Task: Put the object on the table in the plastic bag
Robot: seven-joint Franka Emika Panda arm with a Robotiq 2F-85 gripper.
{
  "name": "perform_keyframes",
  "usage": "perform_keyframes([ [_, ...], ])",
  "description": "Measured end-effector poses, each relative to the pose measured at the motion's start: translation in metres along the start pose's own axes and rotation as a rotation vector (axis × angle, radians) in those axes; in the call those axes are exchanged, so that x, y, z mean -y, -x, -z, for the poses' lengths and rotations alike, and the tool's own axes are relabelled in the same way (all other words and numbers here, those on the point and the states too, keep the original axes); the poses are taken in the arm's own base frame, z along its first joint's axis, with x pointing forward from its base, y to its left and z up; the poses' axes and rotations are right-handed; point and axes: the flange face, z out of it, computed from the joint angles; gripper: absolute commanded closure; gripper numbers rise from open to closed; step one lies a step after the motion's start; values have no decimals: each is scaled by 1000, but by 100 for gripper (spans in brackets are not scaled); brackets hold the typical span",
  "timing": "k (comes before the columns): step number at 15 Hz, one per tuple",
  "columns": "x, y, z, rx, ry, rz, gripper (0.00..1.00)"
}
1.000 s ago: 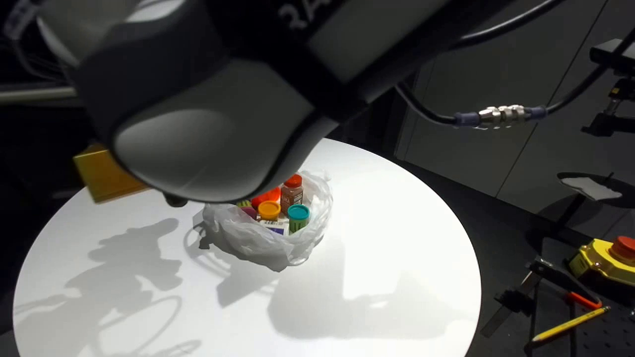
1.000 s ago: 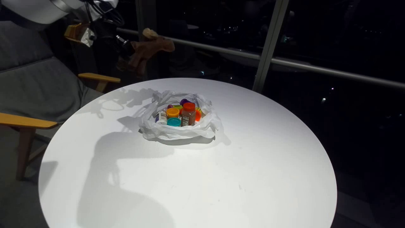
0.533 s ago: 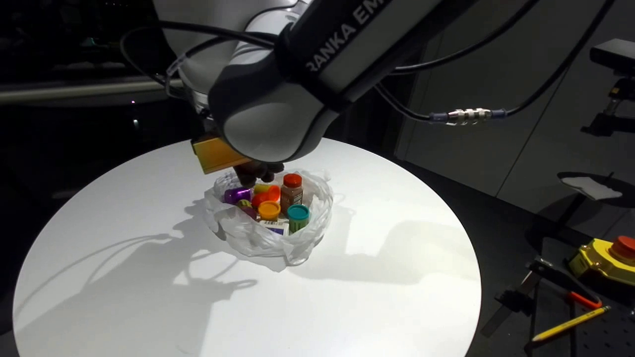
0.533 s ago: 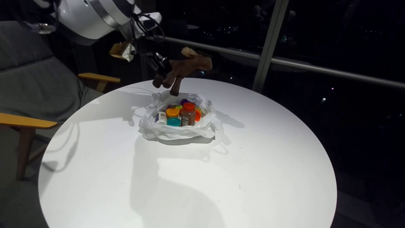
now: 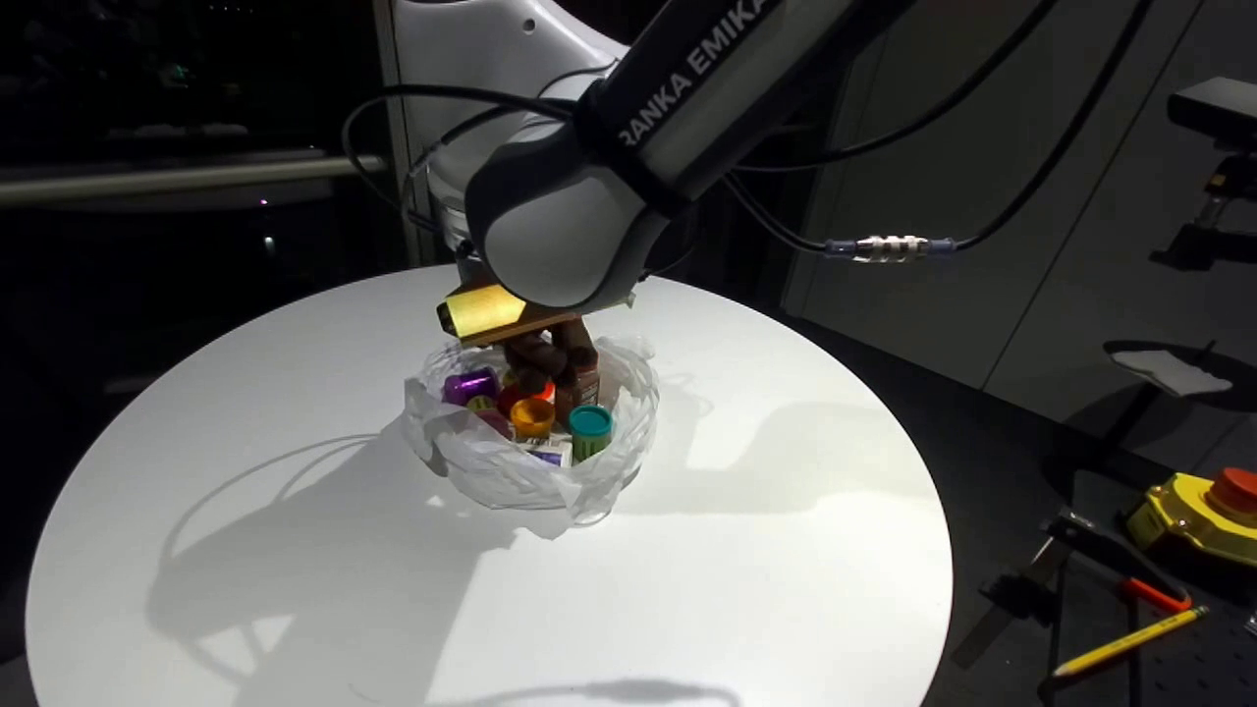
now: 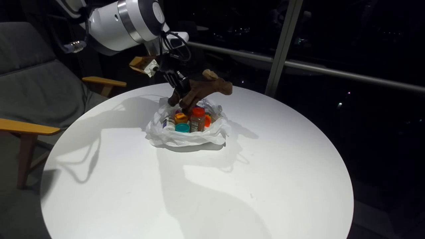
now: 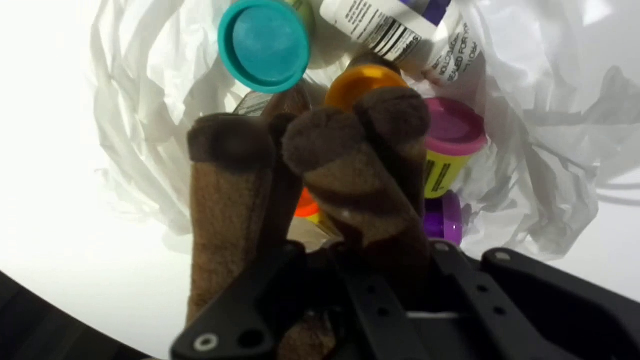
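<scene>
My gripper [image 6: 186, 87] is shut on a brown plush animal [image 6: 203, 89] and hangs tilted over the plastic bag [image 6: 184, 140]. The translucent whitish bag, wrinkled and spread wide at its mouth, sits on the round white table [image 6: 282, 166]. In the wrist view, the plush's legs [image 7: 230, 210] dangle over the bag's mouth, while its body hides the fingertips. An exterior view has the plush's dark feet [image 5: 535, 358] low among the bag's contents; whether they touch anything I cannot tell.
Inside the bag stand a red-lidded bottle [image 6: 198, 122], a teal-lidded tub [image 7: 265, 45], an orange-lidded tub [image 7: 362, 82], a white bottle [image 7: 380, 30] and a purple item [image 7: 445, 217]. A grey chair [image 6: 40, 79] stands beside the table. A gold-coloured box [image 5: 486, 311] rides on the wrist.
The arm has carried the plush sideways and lowered it over the bag. The bag has barely moved, and the grip has stayed shut.
</scene>
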Motion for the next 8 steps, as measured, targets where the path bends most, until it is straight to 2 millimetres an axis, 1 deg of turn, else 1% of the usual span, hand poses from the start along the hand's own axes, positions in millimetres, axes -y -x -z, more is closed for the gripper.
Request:
perform_keyframes([
  [6,7,6,-7,97,-52,60,91],
  [8,8,8,-12,120,-53,63,91],
])
